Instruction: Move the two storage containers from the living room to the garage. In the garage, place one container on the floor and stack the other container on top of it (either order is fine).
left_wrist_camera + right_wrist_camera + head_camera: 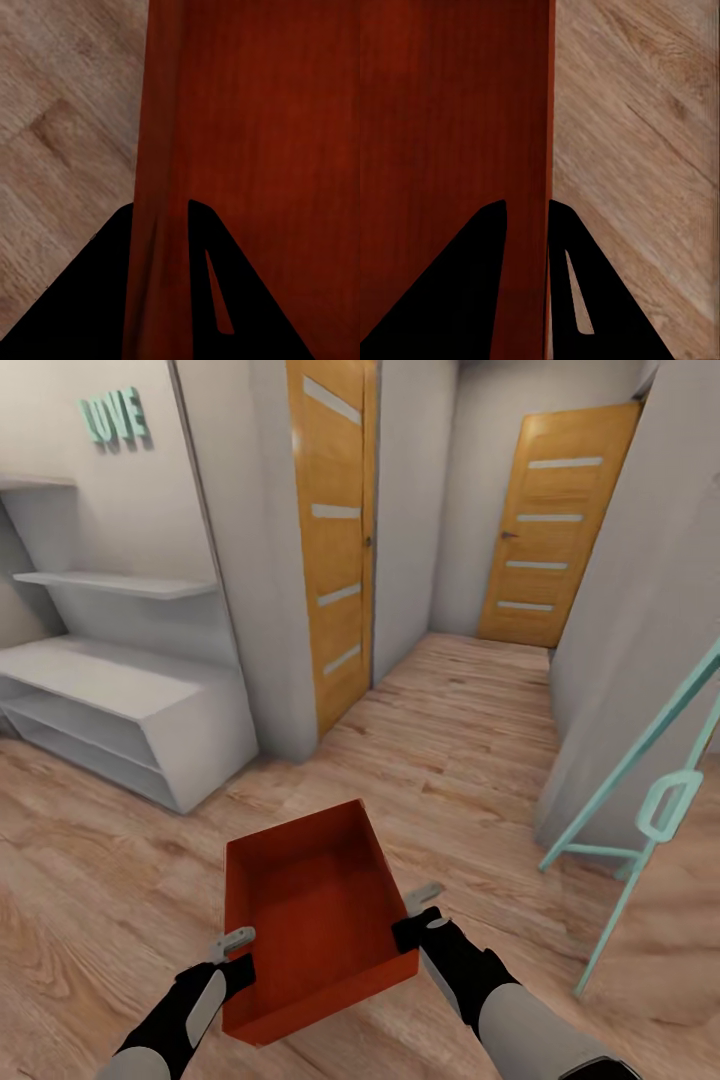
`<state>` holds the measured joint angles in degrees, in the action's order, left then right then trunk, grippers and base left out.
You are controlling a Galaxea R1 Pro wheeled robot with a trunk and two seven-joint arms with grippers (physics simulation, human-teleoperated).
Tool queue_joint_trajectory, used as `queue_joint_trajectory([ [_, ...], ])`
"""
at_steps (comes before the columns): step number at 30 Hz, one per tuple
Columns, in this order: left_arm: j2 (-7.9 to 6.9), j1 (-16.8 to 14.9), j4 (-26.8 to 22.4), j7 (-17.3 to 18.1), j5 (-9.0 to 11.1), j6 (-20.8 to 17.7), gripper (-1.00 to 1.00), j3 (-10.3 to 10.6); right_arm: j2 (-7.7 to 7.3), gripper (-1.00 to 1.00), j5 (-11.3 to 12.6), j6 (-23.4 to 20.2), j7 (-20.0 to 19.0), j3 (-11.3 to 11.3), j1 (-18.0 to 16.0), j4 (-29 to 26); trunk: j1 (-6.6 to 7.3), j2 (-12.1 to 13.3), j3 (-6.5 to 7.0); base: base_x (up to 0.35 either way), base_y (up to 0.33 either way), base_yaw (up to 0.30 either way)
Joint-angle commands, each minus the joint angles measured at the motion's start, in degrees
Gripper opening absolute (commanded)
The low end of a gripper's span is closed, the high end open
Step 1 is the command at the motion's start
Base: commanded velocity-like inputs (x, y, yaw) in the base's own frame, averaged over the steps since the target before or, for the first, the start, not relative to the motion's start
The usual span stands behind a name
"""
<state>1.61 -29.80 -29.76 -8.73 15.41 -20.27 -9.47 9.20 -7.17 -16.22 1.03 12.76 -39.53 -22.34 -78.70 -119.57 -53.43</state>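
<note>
Holding one orange-red container (315,915) at lower centre of the head view: left gripper (238,952) clamped on its left wall, right gripper (420,915) clamped on its right wall, the bin raised above the wood-plank floor (470,740). Each wrist view has the wall pinched between two dark fingers (90,300) (457,292). Surroundings: white shelving (120,700) at left, two wooden doors (335,530) (555,525) ahead, teal frame (650,800) at right.
</note>
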Motion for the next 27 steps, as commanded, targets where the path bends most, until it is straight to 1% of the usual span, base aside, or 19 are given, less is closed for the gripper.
queue_joint_trajectory([
  [1,1.11,0.0,-0.01,-0.41,2.36,-1.44,-1.0,3.49,0.8,-1.0,0.49,-0.35,-1.91,5.08,-0.02,-0.18,-0.03,-0.02,-0.03,0.341,0.147,-0.255],
  [22,1.11,0.0,0.0,-0.41,2.35,-1.44,-1.0,3.49,0.8,-1.0,0.49,-0.35,-1.91,5.08,-0.02,-0.24,-0.03,-0.02,0.67,0.341,0.148,-0.261],
  [27,1.11,0.0,0.04,-0.41,2.36,-1.44,-1.0,3.49,0.8,-1.0,0.49,-0.34,-1.91,5.08,-0.02,-0.24,-0.03,-0.02,0.75,0.341,0.148,-0.088],
])
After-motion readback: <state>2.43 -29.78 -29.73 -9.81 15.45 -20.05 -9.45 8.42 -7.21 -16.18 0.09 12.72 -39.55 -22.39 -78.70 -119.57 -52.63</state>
